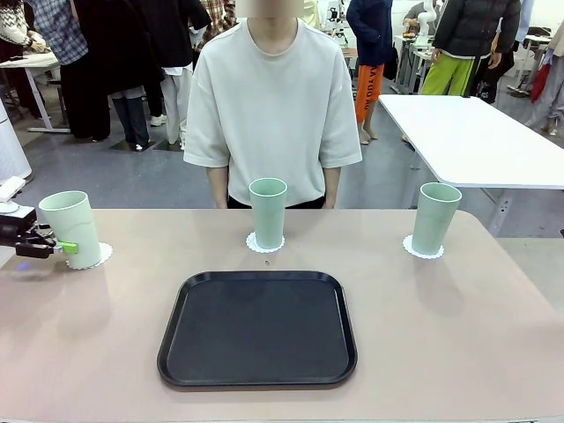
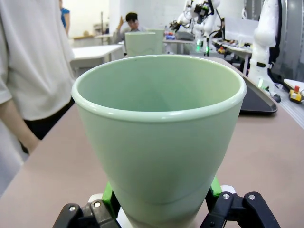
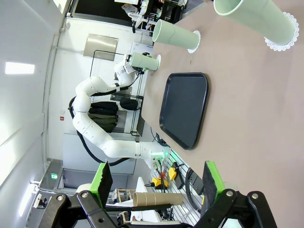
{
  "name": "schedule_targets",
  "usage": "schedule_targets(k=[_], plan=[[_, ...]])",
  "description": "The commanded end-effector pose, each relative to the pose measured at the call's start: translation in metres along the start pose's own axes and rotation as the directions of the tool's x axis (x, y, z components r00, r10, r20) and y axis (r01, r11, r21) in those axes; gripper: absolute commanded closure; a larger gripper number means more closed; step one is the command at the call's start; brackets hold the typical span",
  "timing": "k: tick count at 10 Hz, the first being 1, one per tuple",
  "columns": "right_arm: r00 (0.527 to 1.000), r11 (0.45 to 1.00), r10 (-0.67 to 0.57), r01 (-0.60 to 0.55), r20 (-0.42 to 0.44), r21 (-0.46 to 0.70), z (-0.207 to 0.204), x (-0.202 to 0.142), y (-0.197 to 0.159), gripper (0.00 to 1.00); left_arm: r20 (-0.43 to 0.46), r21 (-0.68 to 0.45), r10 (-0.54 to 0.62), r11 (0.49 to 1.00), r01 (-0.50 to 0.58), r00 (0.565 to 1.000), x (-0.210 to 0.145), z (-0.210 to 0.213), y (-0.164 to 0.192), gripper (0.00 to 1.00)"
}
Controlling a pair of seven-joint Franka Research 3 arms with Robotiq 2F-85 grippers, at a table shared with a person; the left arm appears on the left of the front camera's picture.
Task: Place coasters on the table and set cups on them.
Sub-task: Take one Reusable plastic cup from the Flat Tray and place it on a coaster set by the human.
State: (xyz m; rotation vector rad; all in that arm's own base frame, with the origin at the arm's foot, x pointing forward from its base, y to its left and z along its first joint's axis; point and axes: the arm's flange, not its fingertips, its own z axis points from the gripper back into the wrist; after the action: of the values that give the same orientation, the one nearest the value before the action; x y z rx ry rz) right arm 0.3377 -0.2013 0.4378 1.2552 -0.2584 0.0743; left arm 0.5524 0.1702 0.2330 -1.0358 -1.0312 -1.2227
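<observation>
Surface: behind the table (image 1: 493,300) a person is standing at the far edge, and a black tray (image 1: 257,328) is lying near the middle, toward your near edge.
Left cup (image 1: 70,227): it is standing a little tilted on the left coaster (image 1: 100,256), close to the left edge of the table; its long axis is nearly upright.
Left gripper (image 1: 62,248): you are seeing it clamped on the lower part of this cup, one green pad on each side of it; it is the nearer arm by far.
Coming move: I judge that the cup only needs settling flat on its coaster, then letting go.
Other cups: the middle cup (image 1: 267,211) and the right cup (image 1: 435,217) are standing upright on their coasters along the far edge.
Right gripper (image 3: 154,183): its fingers are standing wide apart and holding nothing, high above the table, well apart from every cup.
</observation>
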Motion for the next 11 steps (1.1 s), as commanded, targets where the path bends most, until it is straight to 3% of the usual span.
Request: schedule_targets(k=[1,6,7,8,11], plan=[[1.0,1.0,-0.009,0.009,0.006,-0.002,0.0002,0.0017,0.0016,0.0,0.02,0.012,-0.064,0.998,0.064,0.998,0.0005,0.0017,0.0029,0.16],[1.0,1.0,-0.009,0.009,0.006,-0.002,0.0002,0.0017,0.0016,0.0,0.016,0.015,-0.07,0.997,0.07,0.997,-0.0023,0.001,0.0057,0.16],[1.0,1.0,-0.009,0.009,0.006,-0.002,0.0002,0.0017,0.0016,0.0,0.013,0.014,-0.072,0.997,0.071,0.997,-0.0028,0.0008,0.0061,0.05],[1.0,1.0,-0.009,0.009,0.006,-0.002,0.0002,0.0017,0.0016,0.0,0.004,0.017,-0.072,0.997,0.072,0.997,-0.0035,0.0013,0.0064,0.0],[1.0,1.0,-0.009,0.009,0.006,-0.002,0.0002,0.0017,0.0016,0.0,-0.021,0.024,-0.065,0.998,0.066,0.998,-0.0049,0.0016,0.0069,0.0]])
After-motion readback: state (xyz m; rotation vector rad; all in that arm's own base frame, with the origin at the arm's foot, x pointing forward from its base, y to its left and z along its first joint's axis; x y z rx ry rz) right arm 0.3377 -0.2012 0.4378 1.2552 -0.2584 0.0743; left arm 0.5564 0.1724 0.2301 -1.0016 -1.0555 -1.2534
